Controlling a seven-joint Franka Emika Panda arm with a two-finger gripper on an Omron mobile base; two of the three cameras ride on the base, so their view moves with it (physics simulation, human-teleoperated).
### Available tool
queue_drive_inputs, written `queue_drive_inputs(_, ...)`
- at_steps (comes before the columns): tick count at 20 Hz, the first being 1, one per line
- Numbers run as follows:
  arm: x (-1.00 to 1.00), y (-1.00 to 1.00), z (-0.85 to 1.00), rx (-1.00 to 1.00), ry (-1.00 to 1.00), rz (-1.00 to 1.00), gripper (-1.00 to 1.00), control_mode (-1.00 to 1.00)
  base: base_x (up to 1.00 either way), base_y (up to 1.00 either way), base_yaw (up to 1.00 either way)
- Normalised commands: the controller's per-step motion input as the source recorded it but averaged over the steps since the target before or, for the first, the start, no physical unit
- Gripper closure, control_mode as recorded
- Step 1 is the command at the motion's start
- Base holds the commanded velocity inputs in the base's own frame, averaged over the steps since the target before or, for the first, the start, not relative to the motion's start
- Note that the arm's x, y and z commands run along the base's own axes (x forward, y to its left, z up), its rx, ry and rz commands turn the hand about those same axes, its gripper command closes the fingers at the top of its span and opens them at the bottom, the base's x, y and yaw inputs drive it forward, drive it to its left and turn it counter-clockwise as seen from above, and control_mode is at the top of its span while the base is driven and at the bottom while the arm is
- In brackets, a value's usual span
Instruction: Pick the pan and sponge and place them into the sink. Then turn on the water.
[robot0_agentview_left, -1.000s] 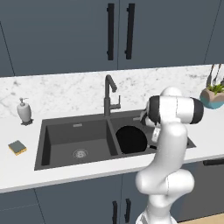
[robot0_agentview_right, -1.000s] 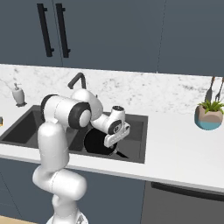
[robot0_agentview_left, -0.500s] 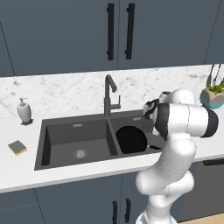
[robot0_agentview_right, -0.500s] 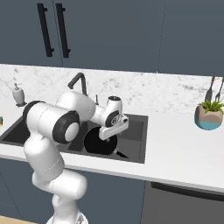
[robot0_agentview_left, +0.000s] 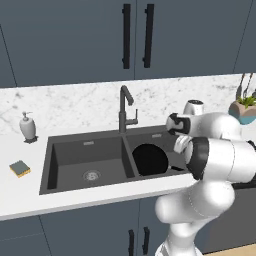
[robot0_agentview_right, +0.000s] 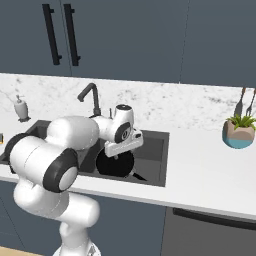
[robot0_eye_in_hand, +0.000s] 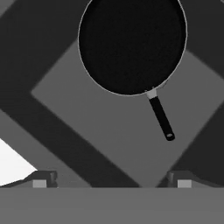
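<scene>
The black pan (robot0_agentview_left: 149, 160) lies flat in the right basin of the dark sink (robot0_agentview_left: 75, 159), its short handle (robot0_eye_in_hand: 160, 117) pointing away from the round body (robot0_eye_in_hand: 131, 43). My gripper (robot0_agentview_right: 121, 148) hangs open a little above the pan (robot0_agentview_right: 116, 163), nothing between its fingertips (robot0_eye_in_hand: 44, 179). The sponge (robot0_agentview_left: 19, 168), dark on top and yellow below, rests on the white counter left of the sink. The tall dark faucet (robot0_agentview_left: 125, 107) stands behind the divider. Water is out of view.
A white soap dispenser (robot0_agentview_left: 27, 126) stands at the back left of the counter. A potted plant (robot0_agentview_right: 238, 134) sits on the counter to the right. Dark cabinet doors with black handles (robot0_agentview_left: 136, 36) hang above the marble backsplash.
My hand has lifted slightly up and away from the pan, and my elbow has swung out toward the cameras. The pan stays still in the right basin.
</scene>
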Motion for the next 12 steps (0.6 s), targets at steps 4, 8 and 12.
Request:
queue_drive_inputs(4, -0.47, 0.26, 0.22, 0.0, 0.0, -0.18, -1.0, -1.0, 0.0, 0.0, 0.0)
queue_drive_inputs(8, -0.31, 0.28, 0.35, 0.0, -0.01, -0.18, -1.0, -1.0, 0.0, 0.0, 0.0)
queue_drive_inputs(12, -0.16, 0.19, 0.43, 0.0, -0.01, -0.15, -1.0, -1.0, 0.0, 0.0, 0.0)
